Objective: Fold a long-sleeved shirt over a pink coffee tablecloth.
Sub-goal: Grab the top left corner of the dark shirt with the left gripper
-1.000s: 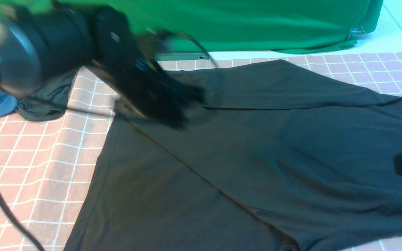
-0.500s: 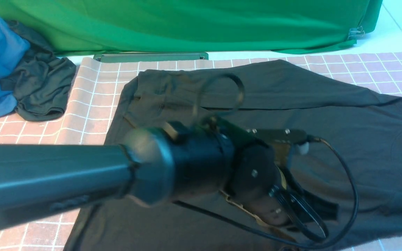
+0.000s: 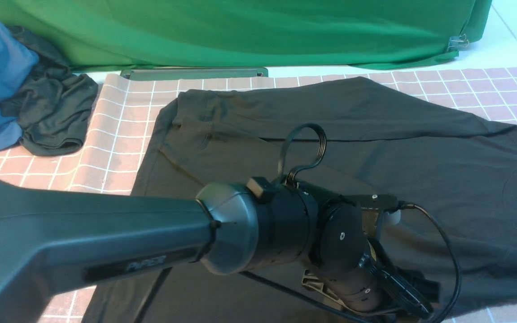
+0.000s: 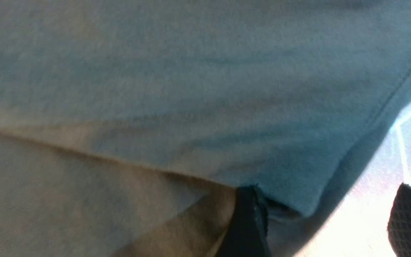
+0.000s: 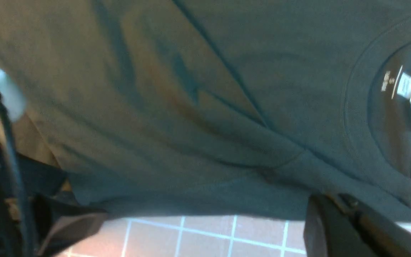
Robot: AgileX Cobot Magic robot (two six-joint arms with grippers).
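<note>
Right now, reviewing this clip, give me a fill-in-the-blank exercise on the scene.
The cloth behind the pink coffee tablecloth is ____.
The jaws of the left gripper stand ____.
The collar of the long-sleeved shirt lies toward the robot's ____ side.
Missing words: green; open; right.
</note>
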